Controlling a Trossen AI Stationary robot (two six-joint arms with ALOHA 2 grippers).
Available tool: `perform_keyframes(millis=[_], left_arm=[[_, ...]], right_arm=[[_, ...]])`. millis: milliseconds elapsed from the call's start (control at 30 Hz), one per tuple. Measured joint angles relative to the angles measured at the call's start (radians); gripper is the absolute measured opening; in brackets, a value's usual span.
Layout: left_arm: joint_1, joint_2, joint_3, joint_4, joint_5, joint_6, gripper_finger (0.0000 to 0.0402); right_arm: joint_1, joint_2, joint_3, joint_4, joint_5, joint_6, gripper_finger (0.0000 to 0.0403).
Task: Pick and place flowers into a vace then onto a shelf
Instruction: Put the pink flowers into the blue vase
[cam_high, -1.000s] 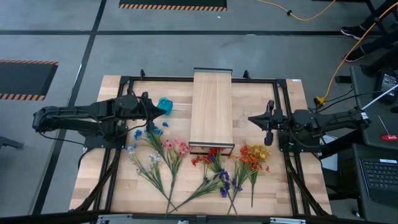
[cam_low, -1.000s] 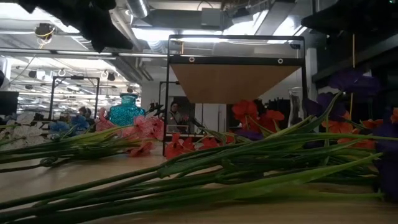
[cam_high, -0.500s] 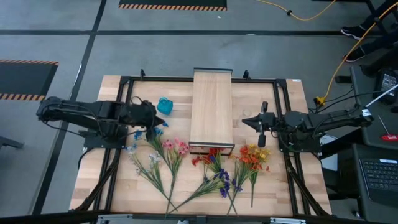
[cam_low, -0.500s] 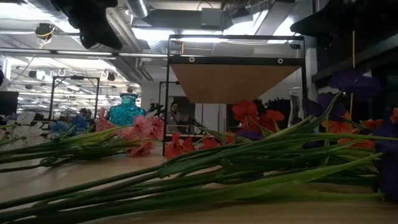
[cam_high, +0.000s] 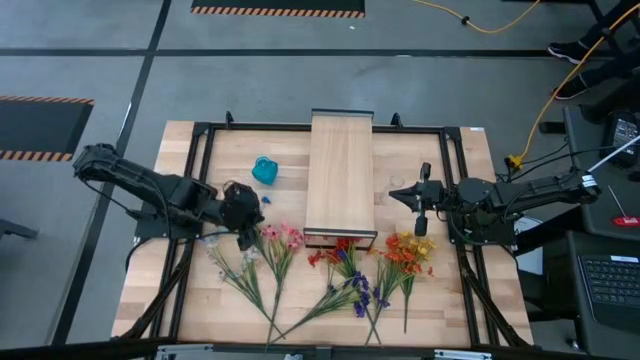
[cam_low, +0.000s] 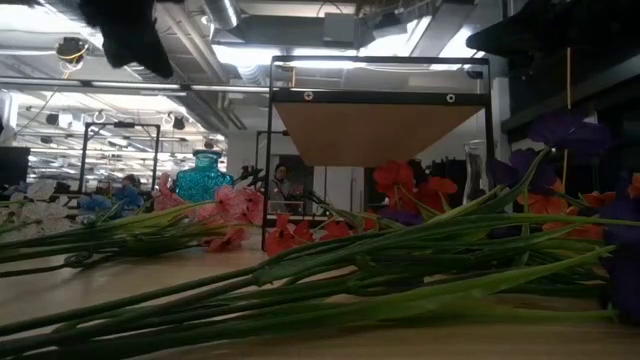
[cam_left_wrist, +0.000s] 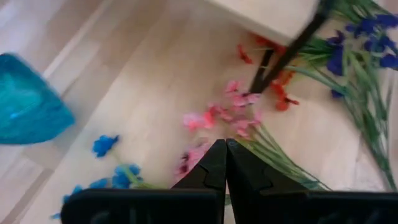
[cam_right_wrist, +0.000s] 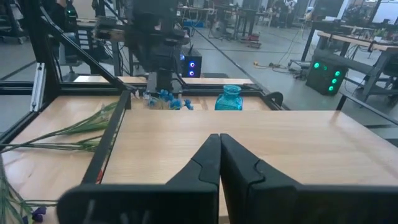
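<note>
Flowers (cam_high: 320, 270): sprigs fanned across the near half of the table (cam_high: 180, 290), in front of the shelf (cam_high: 341, 175); none in a vase yet, by my reading.
Pink sprig (cam_high: 281, 238): blooms just beside the shelf's near left corner, stem running toward the table's near edge and slightly leftward; long axis roughly front to back, blooms pointing at the far side.
Blue sprig (cam_left_wrist: 107, 145): blooms close under the left arm, just left of the pink ones; its stem is mostly hidden.
Orange sprig (cam_high: 408, 250): lies near the right gripper, blooms toward the far side, stem toward the near edge.
Left gripper (cam_high: 246, 222): fingers pressed together, holding nothing, hovering over the table with the pink blooms just ahead of its tips in the left wrist view.
Right gripper (cam_high: 421, 218): fingers together, empty, waiting right of the shelf above the orange blooms.
Vase (cam_high: 264, 170): teal glass, standing left of the shelf, on the far side of the left gripper.
Nearer arm: left for the pink and blue sprigs, right for the orange one.
Key relation: the pink sprig lies just ahead of the left fingertips, toward the shelf; its stem trails off toward the near edge.
Next move, as a judgement: the left fingers must part, then close across the thin stem below the blooms.
</note>
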Motion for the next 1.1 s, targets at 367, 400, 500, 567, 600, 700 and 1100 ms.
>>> perform_keyframes(millis=[367,400,500,567,600,700,1100], left_arm=[[-0.124,0.205,0.133,0.003,0.02,0.003,0.0002],[-0.132,0.22,0.14,0.004,0.02,0.009,0.0002],[-0.146,0.263,0.152,0.011,0.021,0.008,0.0002],[-0.149,0.29,0.152,0.014,0.024,0.003,0.0003],[-0.152,0.303,0.152,0.015,0.023,-0.002,0.0003],[-0.155,0.343,0.152,0.016,0.038,-0.009,0.0003],[-0.158,0.439,0.152,0.084,0.047,-0.028,0.0021]], right_arm=[[0.0,0.0,0.0,-0.002,-0.002,0.002,0.0008],[0.0,0.0,0.0,-0.003,-0.002,0.001,0.0008],[0.0,0.0,0.0,-0.008,-0.002,-0.001,0.0008],[0.0,0.001,0.0,-0.011,-0.002,-0.001,0.0008],[0.0,0.001,0.0,-0.012,-0.002,-0.001,0.0008],[0.0,0.001,0.0,-0.013,-0.002,-0.008,0.0008],[0.0,0.001,0.0,-0.013,-0.002,-0.061,0.0008]])
